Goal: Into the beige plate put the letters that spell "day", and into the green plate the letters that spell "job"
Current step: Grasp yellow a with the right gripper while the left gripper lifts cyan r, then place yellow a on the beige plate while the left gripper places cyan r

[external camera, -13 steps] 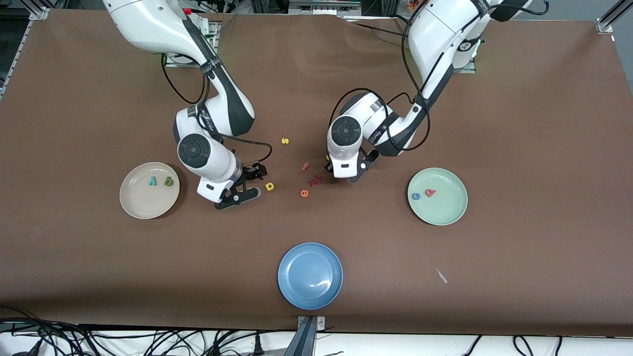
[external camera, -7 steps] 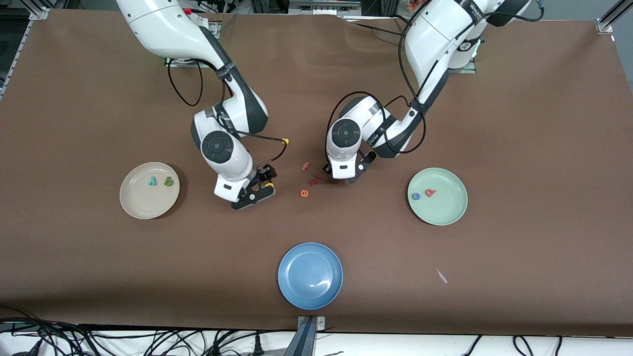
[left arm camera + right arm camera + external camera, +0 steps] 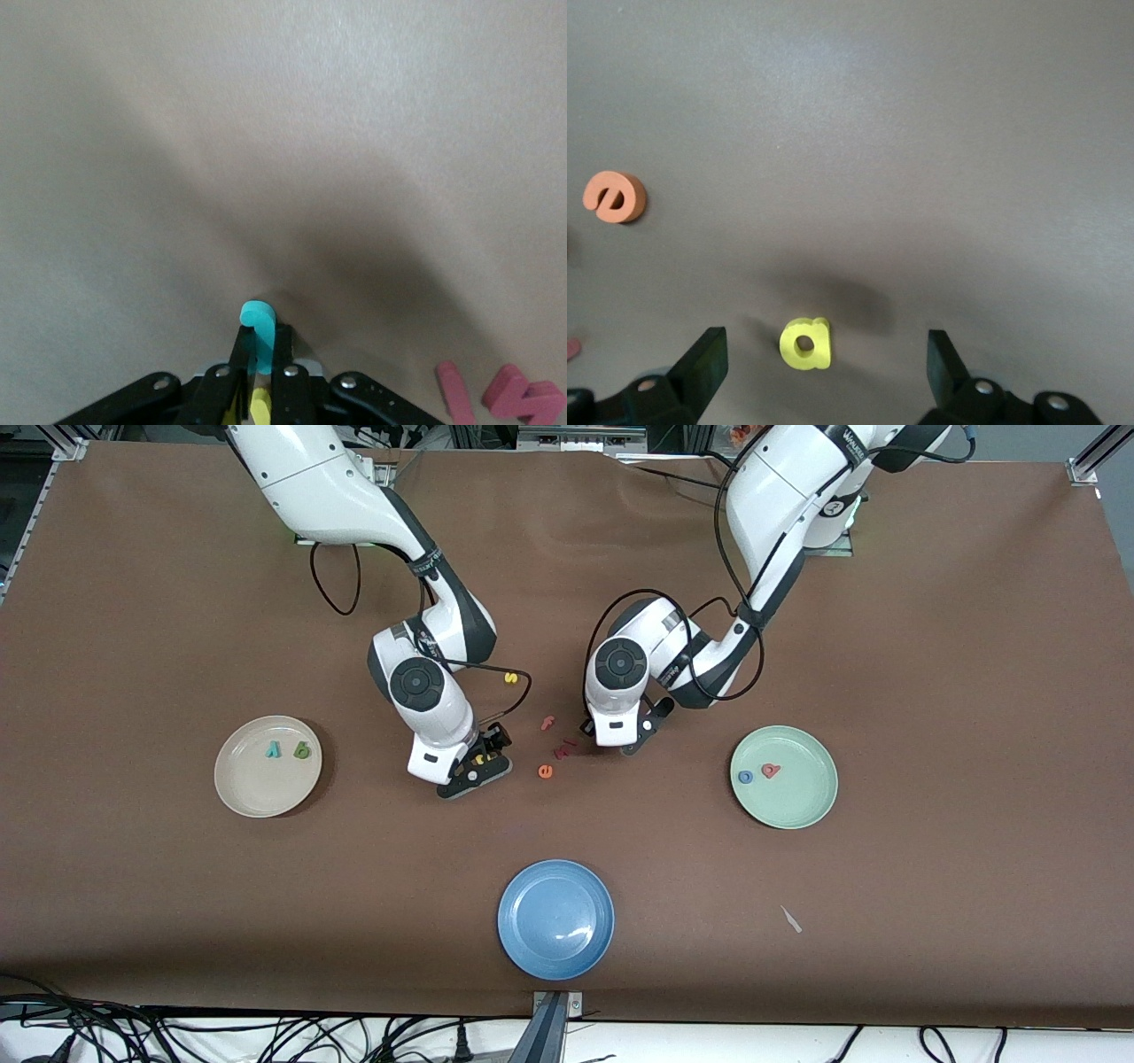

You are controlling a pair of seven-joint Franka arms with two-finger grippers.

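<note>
Pinching the teal j (image 3: 259, 320) in my left gripper (image 3: 260, 354), I hold my right gripper (image 3: 824, 367) spread wide around the yellow a (image 3: 806, 343).

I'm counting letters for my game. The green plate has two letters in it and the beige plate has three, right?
Not quite. The green plate does hold two letters, but the beige plate also holds only two, a teal one and a green one. The front view shows it.
</note>
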